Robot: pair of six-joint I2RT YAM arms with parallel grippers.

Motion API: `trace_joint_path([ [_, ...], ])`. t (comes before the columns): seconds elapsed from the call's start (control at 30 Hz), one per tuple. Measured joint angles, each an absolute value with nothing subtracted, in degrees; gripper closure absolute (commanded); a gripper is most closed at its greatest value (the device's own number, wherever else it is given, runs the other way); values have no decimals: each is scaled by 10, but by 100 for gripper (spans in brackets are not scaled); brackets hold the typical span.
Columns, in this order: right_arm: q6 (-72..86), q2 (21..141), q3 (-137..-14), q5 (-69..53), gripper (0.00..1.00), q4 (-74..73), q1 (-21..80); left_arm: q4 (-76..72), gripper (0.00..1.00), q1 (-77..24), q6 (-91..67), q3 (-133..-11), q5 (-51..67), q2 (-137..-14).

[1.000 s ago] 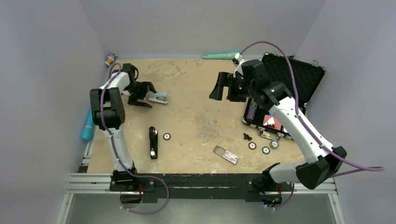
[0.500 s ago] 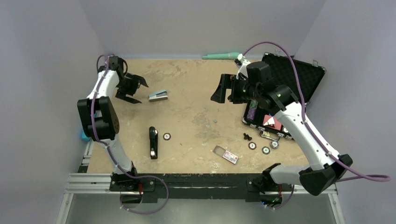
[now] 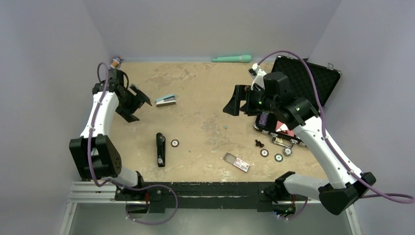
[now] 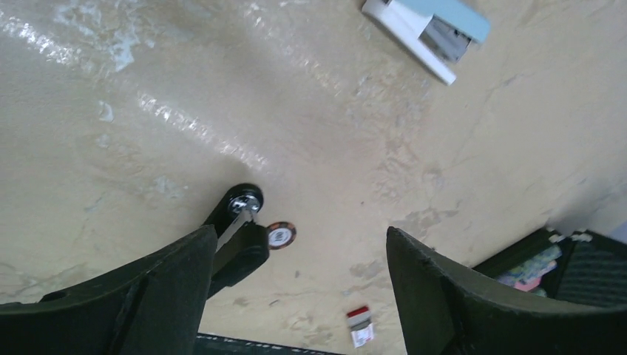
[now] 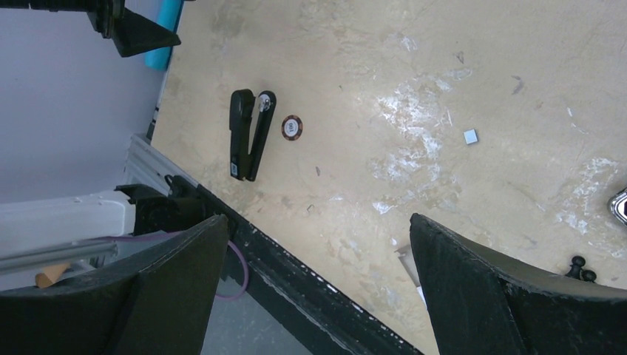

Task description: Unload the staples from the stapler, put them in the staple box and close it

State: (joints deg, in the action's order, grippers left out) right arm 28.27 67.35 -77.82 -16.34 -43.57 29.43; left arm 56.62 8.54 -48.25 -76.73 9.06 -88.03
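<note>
A chip [image 3: 174, 143] lies just beside the black stapler [image 3: 160, 149]

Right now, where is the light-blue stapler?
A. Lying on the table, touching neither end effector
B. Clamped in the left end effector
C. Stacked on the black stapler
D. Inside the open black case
A: the light-blue stapler lies flat on the table, with a gap between it and the open left end effector and well apart from the right end effector.
</note>
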Motion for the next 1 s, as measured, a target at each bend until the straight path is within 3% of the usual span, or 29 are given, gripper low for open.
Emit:
trace_joint_path([
  [0.43, 287, 657, -737, -207, 5, -412, 294, 593, 15, -48, -332, -665, 55, -781],
  [0.67, 293, 655, -730, -223, 6, -398, 294, 580, 22, -72, -318, -588, 51, -787],
  [1.0, 311, 629, -694, -238, 6, -391, 294, 581, 30, -124, -337, -583, 15, -856],
])
